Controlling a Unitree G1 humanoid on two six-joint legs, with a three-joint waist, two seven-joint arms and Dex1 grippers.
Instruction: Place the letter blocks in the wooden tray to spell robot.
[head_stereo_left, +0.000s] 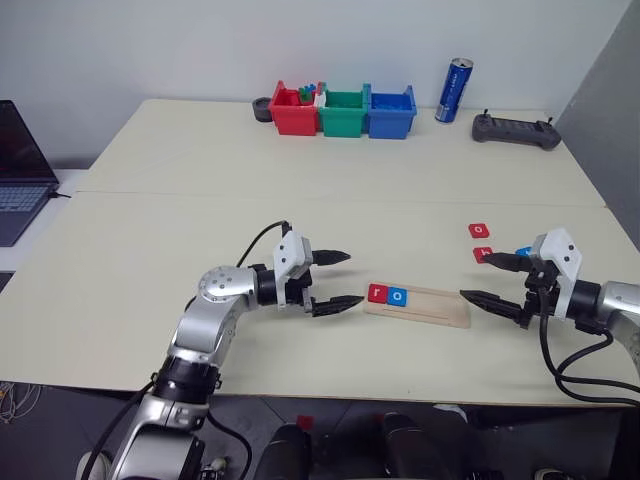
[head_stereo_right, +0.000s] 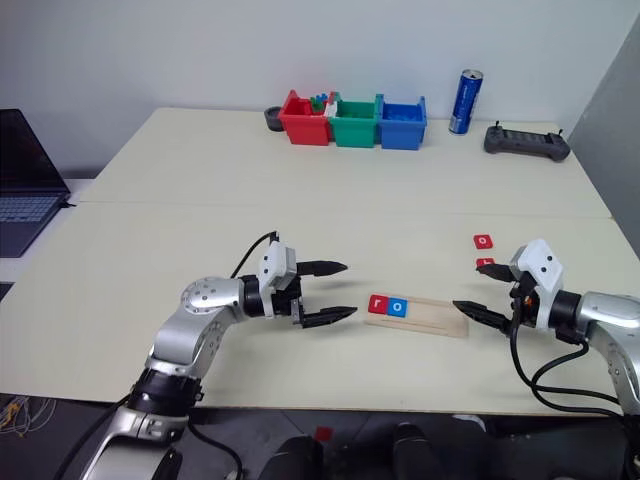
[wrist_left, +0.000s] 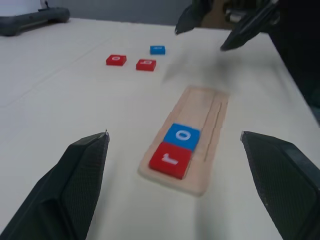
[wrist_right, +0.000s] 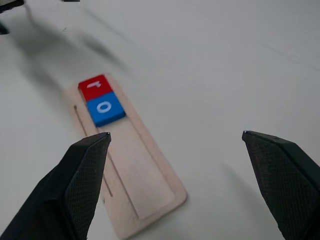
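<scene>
left eye view: we find the wooden tray (head_stereo_left: 420, 305) lying flat on the pale surface (head_stereo_left: 300, 180), between the two grippers. a red r block (head_stereo_left: 377, 293) and a blue o block (head_stereo_left: 398, 296) sit side by side, touching, at the tray's end nearer the left gripper (head_stereo_left: 336, 281). its jaws stand wide and hold nothing, tips pointing toward the tray. the right gripper (head_stereo_left: 493, 280) faces the tray's other end, jaws likewise wide and empty. two red blocks (head_stereo_left: 479, 230) lie loose beyond it, and a blue block (head_stereo_left: 523, 251) shows partly behind the right gripper. at the far edge we note red, green and blue bins (head_stereo_left: 345, 110), a blue can (head_stereo_left: 454, 90), a black controller (head_stereo_left: 516, 130), and a laptop (head_stereo_left: 20, 170) at the left.

left wrist view: the r and o blocks fill the near end of the tray (wrist_left: 192, 145); three loose blocks (wrist_left: 146, 64) lie further off on the surface.

right wrist view: the tray (wrist_right: 145, 190) lies between the wide fingers (wrist_right: 80, 185), its near stretch bare.
</scene>
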